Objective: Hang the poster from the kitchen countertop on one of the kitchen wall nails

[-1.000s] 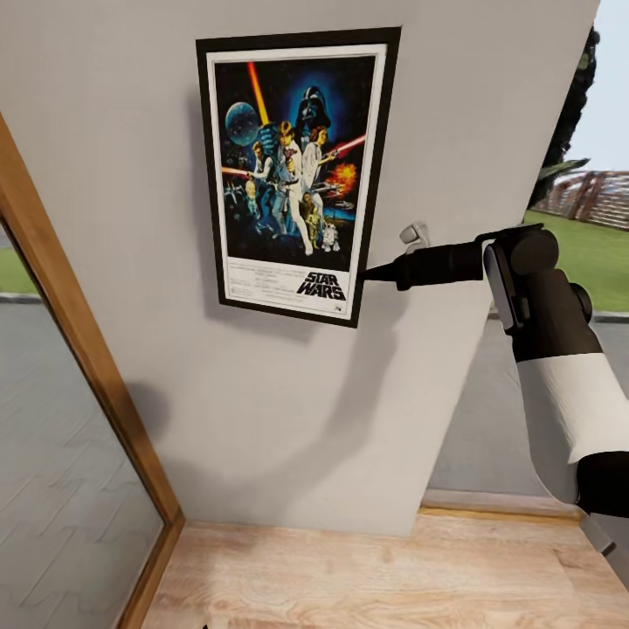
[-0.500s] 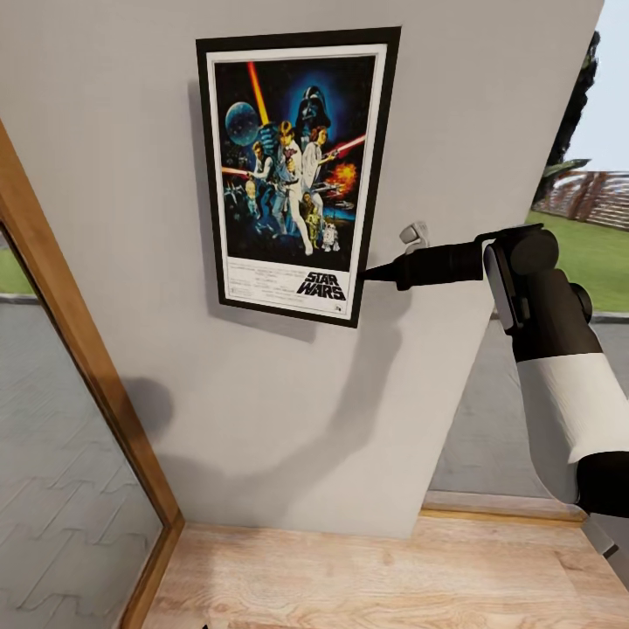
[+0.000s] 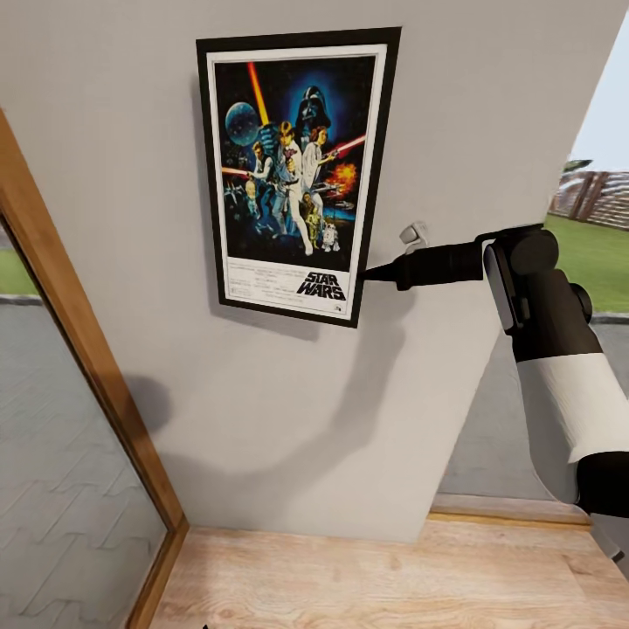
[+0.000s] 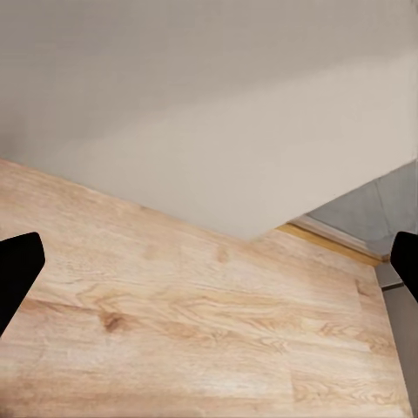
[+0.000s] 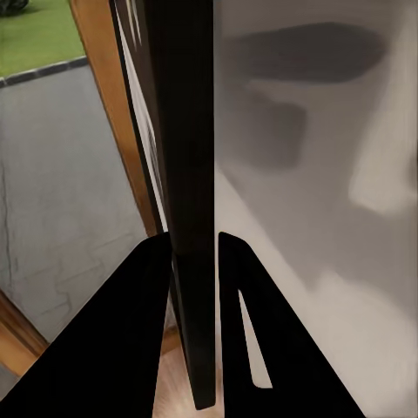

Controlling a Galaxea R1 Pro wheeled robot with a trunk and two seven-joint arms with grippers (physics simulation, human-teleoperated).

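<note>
Before us stands a plain light-grey wall panel, tilted in the head view, with a wooden door frame along its left edge and a light wooden floor at its foot. Outside, past the frame, we see grey paving, and to the right of the panel a strip of green lawn.

The poster is held in front of this panel, high up, its black frame and white border leaning slightly with the wall. We cannot make out a nail behind it.

Our right arm comes up from the lower right of the head view, white forearm rising to a black wrist, then bends so that the right gripper reaches level toward the poster's lower right edge. In the right wrist view we look along the poster's dark edge: the right gripper has one black finger on each side of the frame, pinched narrow on it and holding it.

Our left gripper points down at the floor, its fingertips spread wide at the margins of its view with nothing between them.

Near the poster's bottom we read "STAR WARS" in slanted black lettering; the fine print beside it is too small to read.
</note>
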